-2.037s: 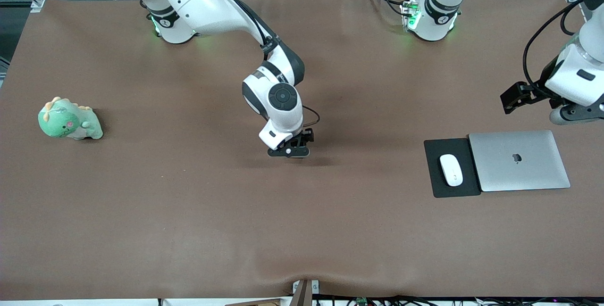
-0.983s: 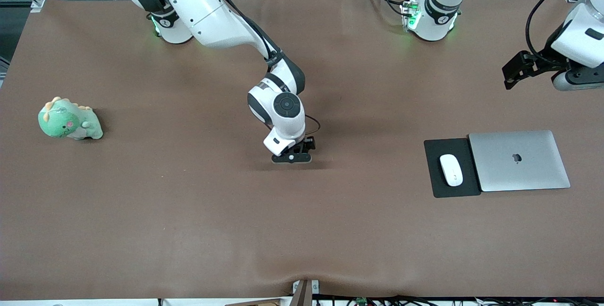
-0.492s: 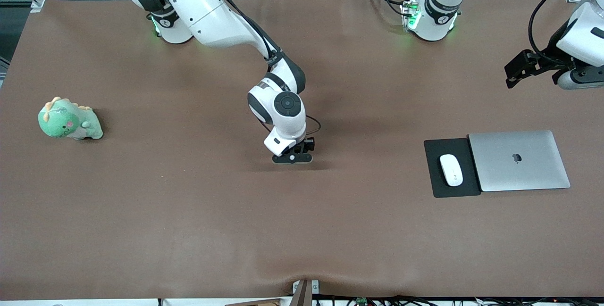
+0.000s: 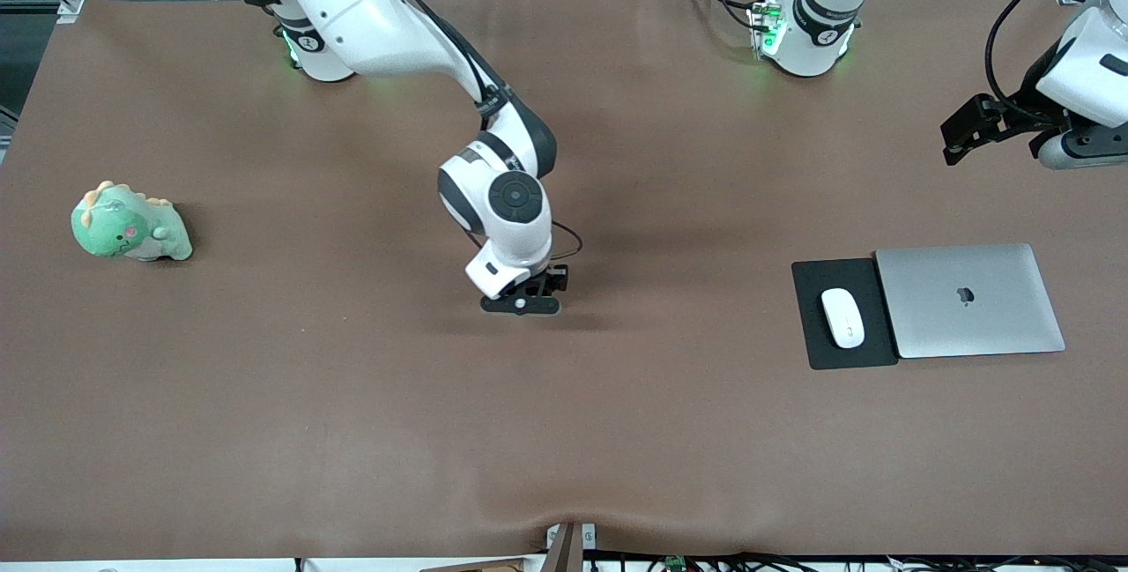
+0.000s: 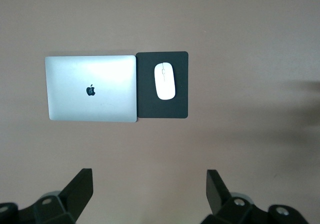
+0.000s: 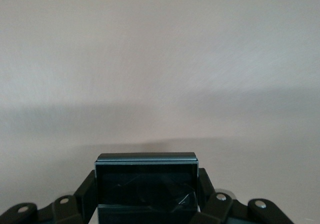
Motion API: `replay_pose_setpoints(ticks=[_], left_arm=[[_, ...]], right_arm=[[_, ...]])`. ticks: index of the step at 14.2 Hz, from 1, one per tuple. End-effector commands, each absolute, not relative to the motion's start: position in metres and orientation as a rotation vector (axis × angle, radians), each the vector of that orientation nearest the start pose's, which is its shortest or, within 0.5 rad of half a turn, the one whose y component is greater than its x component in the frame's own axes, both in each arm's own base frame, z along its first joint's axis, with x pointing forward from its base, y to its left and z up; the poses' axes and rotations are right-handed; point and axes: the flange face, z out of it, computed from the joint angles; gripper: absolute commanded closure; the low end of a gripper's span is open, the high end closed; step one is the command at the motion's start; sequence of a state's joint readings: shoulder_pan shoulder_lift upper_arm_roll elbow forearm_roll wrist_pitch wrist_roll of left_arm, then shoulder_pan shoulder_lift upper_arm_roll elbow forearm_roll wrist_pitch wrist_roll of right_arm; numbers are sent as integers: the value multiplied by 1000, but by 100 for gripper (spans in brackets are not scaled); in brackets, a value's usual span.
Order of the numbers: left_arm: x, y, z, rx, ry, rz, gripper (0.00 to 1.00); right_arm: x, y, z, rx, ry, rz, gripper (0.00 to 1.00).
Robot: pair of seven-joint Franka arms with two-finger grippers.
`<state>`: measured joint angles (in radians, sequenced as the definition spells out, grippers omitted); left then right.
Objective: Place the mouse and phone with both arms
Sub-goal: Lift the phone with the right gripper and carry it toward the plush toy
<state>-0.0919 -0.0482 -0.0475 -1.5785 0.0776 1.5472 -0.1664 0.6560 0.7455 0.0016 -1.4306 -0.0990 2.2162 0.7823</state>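
The white mouse [image 4: 842, 317] lies on a black mouse pad [image 4: 811, 286] toward the left arm's end of the table; the left wrist view shows the mouse [image 5: 165, 80] from above. My right gripper [image 4: 522, 300] hangs low over the middle of the table. In the right wrist view this gripper [image 6: 146, 193] is shut on the black glossy phone [image 6: 145, 174], gripping its two side edges. In the front view the hand hides the phone. My left gripper [image 4: 961, 136] waits high over the table behind the laptop. The left wrist view shows the left gripper [image 5: 149, 178] open and empty.
A closed silver laptop [image 4: 969, 299] lies against the mouse pad, on its side toward the left arm's end. A green dinosaur plush [image 4: 129, 224] sits toward the right arm's end of the table. The brown table cover [image 4: 564, 431] is bare around the right gripper.
The right gripper has closed on the phone and shifted a little toward the right arm's end of the table. The left arm rose earlier and has held still since.
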Motion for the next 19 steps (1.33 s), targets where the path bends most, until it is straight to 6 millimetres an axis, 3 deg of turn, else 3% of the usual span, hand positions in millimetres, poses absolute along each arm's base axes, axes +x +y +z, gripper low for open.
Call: replay_pose_setpoints(ticks=[1, 4, 7, 12, 15, 17, 19], left_arm=[[527, -65, 648, -3087, -10, -45, 0], [527, -69, 646, -3110, -6, -33, 0], [524, -73, 644, -3112, 6, -19, 0], [522, -69, 642, -3105, -4, 2, 0], [522, -70, 641, -3106, -16, 7, 0], [521, -70, 644, -3107, -19, 2, 0], [521, -69, 644, -3107, -21, 0, 0]], right_arm=[[589, 412, 308, -3178, 181, -118, 100], [605, 374, 345, -3185, 256, -105, 100], [617, 311, 359, -3234, 261, 11, 100], [620, 159, 352, -3256, 197, 155, 100], [608, 86, 350, -3247, 159, 212, 100], [588, 45, 346, -3236, 105, 194, 100], [564, 4, 329, -3223, 70, 167, 100]])
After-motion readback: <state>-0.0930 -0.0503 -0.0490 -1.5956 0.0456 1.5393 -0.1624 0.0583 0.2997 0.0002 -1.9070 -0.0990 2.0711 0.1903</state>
